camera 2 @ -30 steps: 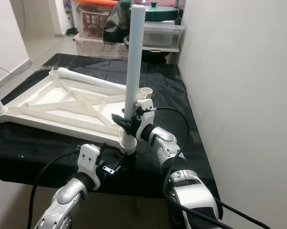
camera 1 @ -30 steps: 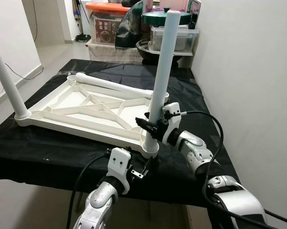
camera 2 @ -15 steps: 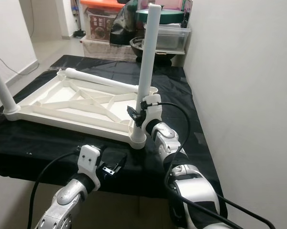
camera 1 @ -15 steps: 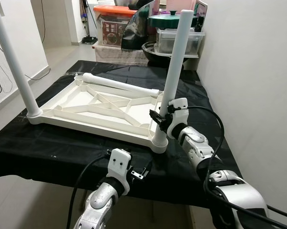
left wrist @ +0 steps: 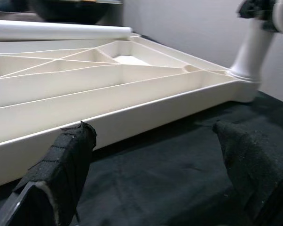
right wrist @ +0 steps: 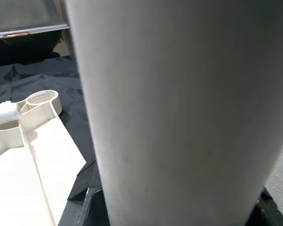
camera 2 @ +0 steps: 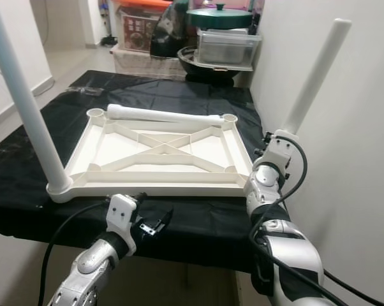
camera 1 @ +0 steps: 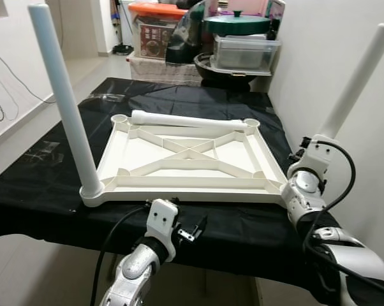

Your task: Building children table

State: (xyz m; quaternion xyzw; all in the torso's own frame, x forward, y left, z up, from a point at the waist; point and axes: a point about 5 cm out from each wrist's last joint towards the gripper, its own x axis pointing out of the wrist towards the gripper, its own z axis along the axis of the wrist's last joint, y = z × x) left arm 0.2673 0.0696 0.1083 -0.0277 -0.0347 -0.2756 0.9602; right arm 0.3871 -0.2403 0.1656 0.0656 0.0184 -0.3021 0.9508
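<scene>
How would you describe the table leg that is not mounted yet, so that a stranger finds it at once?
On the black cloth lies the white tabletop, upside down. The loose leg lies flat across its far edge, between the two far corner sockets. The other two legs stand up at the near corners, one of them in the right gripper; this one lies down.
</scene>
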